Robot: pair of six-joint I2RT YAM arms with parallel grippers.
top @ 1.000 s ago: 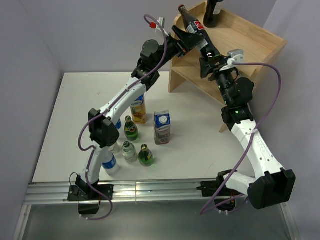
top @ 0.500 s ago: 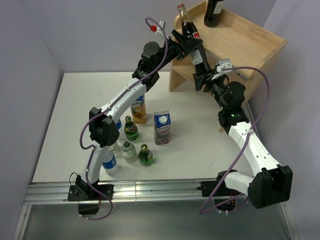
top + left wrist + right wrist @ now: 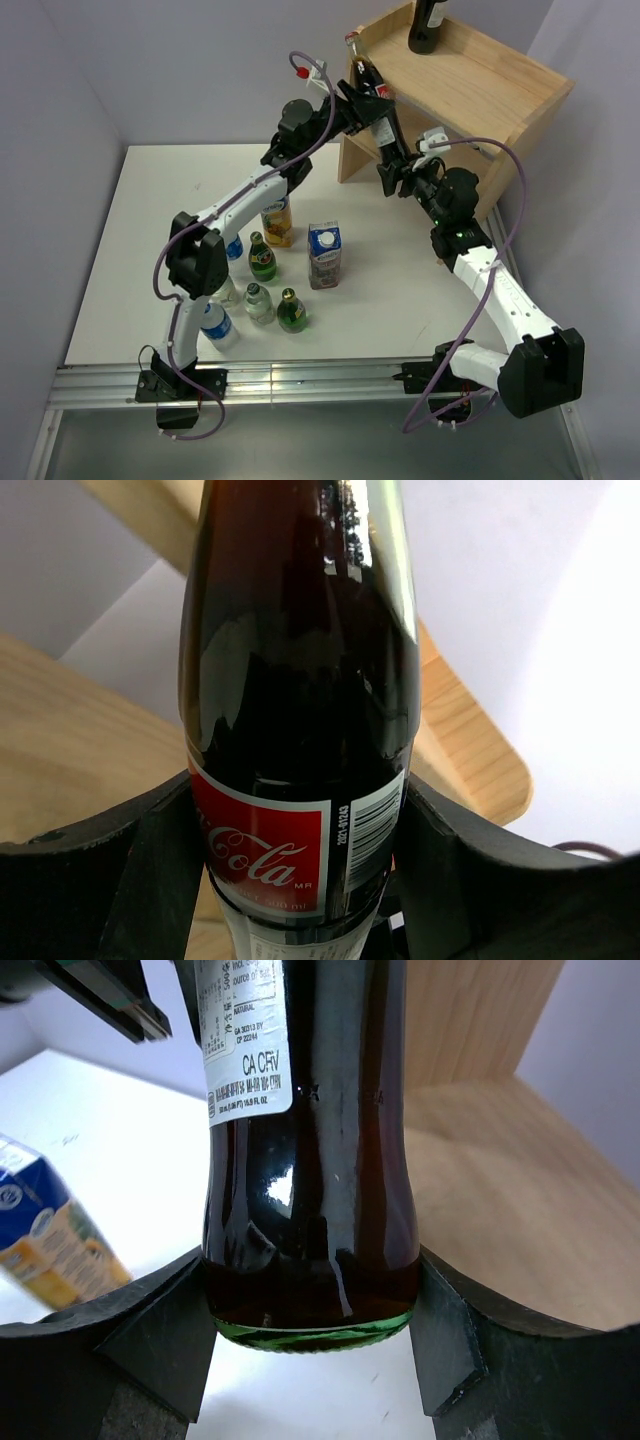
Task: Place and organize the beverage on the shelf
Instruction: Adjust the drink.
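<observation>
A dark cola bottle (image 3: 384, 132) with a red cap hangs nearly upright in the air, just in front of the left side panel of the light wooden shelf (image 3: 480, 80). My left gripper (image 3: 370, 100) is shut on its red label (image 3: 270, 855), with a finger pressed against each side. My right gripper (image 3: 392, 172) is shut on the bottle's base (image 3: 310, 1300), which hangs clear above the table. A wide dark bottle (image 3: 427, 25) stands on top of the shelf. More of the beverage stands on the table at the left.
On the white table (image 3: 140, 220) stand a blue-topped juice carton (image 3: 325, 255), an orange juice carton (image 3: 277, 220), two green bottles (image 3: 262, 258) (image 3: 291, 311) and clear water bottles (image 3: 258, 302) (image 3: 218, 325). The shelf's lower board (image 3: 500, 1180) lies just right of the bottle's base.
The right gripper has lowered the cola bottle and stood it more upright. The left gripper's fingers have closed in round the label.
</observation>
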